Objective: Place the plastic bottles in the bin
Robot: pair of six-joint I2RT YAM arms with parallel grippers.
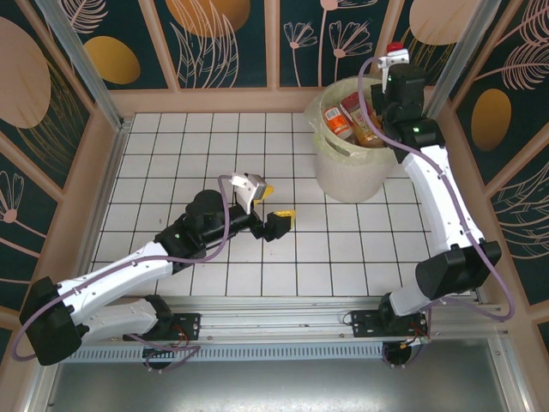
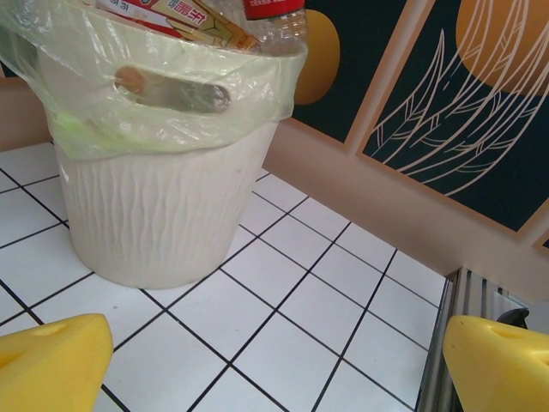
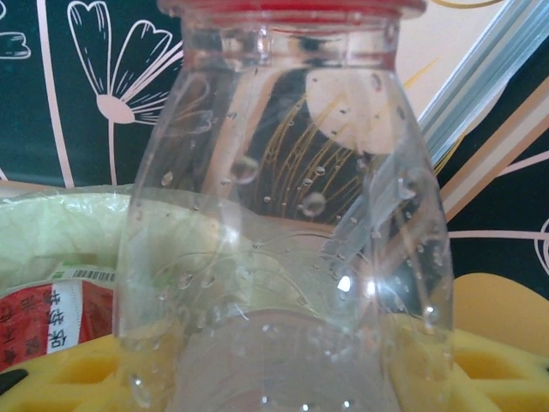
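The right gripper (image 3: pixel 283 378) is partly open around a clear bottle (image 3: pixel 283 215) with a red cap (image 3: pixel 292 7); the bottle stands between its yellow fingers (image 3: pixel 497 369), and small water drops sit on its wall. Behind this bottle and lower is the rim of the bin (image 3: pixel 34 249), covered by a thin plastic liner (image 3: pixel 103 202); inside the bin lies a bottle with a red label (image 3: pixel 51 318). Seen from above, the right arm (image 1: pixel 437 197) reaches along the right side of the bin (image 1: pixel 343 176), and its wrist is over the far right part of the bin's rim; in the bin an orange bottle (image 1: pixel 337 123) and a brown bottle (image 1: pixel 367 124) lie side by side.

The left gripper (image 1: pixel 277 202) is wide open and nothing is between its jaws; it is high over the tiled table (image 1: pixel 214 137), to the left of the bin and well apart from it. In its wrist view the two yellow fingertips (image 2: pixel 51 360) are at the lower corners; the bin (image 2: pixel 163 215) stands ahead on the white tiles, with the liner folded over its rim and over a handle slot (image 2: pixel 171 90).
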